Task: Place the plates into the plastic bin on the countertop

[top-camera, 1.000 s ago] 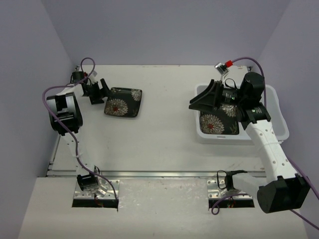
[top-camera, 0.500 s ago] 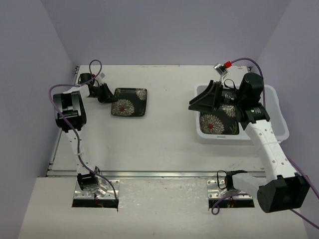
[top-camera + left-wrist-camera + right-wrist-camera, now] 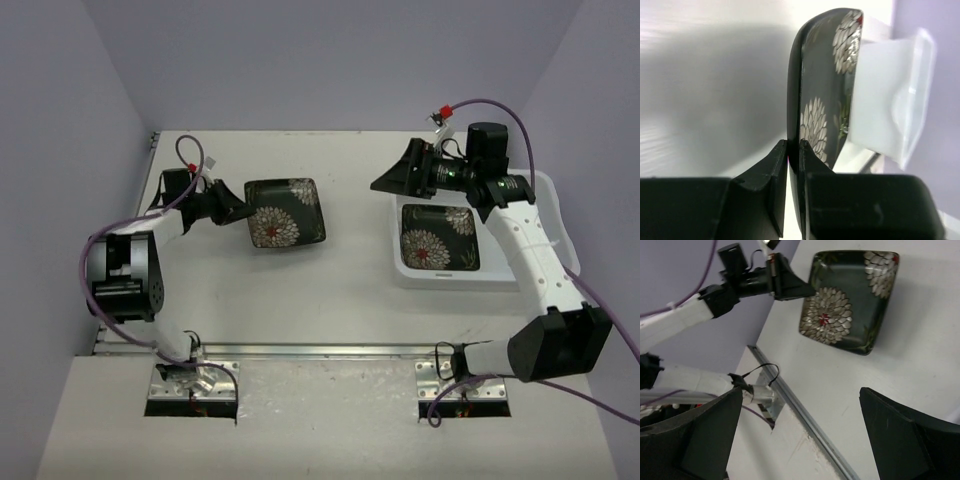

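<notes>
Clamped with the left fingers (image 3: 780,167) on one edge of a square black flowered plate (image 3: 285,212), carried level above the desk (image 3: 330,290), well left of the bin (image 3: 553,205). Stretched low, left forearm aimed toward the bin. Spread wide with the right fingers (image 3: 398,180), gripping nothing, at the bin's far-left corner, right arm arched over the bin. Inside the bin, flat: a second black flowered plate (image 3: 438,237).

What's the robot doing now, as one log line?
left gripper: shut on black plate | right gripper: open, near plastic bin | second black plate: inside bin
</notes>
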`<state>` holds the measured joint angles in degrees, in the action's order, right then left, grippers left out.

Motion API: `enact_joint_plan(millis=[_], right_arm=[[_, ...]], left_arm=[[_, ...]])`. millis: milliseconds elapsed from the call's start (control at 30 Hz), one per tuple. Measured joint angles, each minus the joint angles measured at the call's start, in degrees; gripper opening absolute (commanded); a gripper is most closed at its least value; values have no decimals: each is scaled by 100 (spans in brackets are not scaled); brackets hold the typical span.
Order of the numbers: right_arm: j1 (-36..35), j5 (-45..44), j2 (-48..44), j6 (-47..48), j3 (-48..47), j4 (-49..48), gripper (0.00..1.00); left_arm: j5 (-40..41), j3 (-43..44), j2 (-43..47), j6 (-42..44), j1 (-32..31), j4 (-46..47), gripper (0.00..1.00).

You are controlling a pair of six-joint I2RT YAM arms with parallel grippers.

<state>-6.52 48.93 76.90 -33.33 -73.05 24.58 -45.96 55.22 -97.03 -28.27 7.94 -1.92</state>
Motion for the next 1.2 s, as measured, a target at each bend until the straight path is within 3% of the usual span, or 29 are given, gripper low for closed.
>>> enact_joint_plan(millis=[267, 333, 500, 533, 567, 633, 667, 733, 800, 867, 900, 967, 1033, 1200], right_arm=[[-12, -156, 1009, 352, -586, 493, 94], [-35, -151, 1279, 416, -698, 598, 84], [-75, 3, 1522, 503, -791, 722, 42], [-82, 76, 1517, 492, -780, 718, 38], [-85, 148, 1501, 472, -751, 675, 40], [-86, 275, 1428, 445, -620, 568, 60], [-87, 321, 1387, 440, -555, 544, 63], [-87, 397, 1304, 420, -428, 517, 66], [-87, 457, 1209, 362, -295, 459, 62], [-87, 535, 1096, 275, -132, 362, 55], [-87, 560, 1036, 228, -49, 313, 47], [-87, 591, 950, 144, 54, 235, 18], [-87, 620, 916, 90, 74, 138, 1], [-62, 340, 936, 23, 52, 147, 0]], left_arm=[[-13, -949, 1984, -1625, -989, 1655, 0], [-30, -1155, 2162, -2081, -1295, 2063, 0], [-67, -1319, 2245, -2803, -1818, 2399, 0], [-47, -1320, 2246, -2894, -1867, 2427, 0], [-20, -1320, 2246, -2985, -1909, 2473, 0], [67, -1318, 2247, -3136, -1973, 2540, 0], [121, -1318, 2248, -3191, -1998, 2555, 0], [247, -1319, 2249, -3295, -2004, 2577, 0], [355, -1318, 2252, -3376, -2004, 2589, 0], [447, -1318, 2253, -3428, -2012, 2586, 0], [489, -1317, 2253, -3450, -2019, 2581, 0], [541, -1305, 2252, -3489, -2044, 2569, 0], [549, -1262, 2251, -3510, -2081, 2553, 0], [553, -1082, 2251, -3513, -2176, 2610, 0]])
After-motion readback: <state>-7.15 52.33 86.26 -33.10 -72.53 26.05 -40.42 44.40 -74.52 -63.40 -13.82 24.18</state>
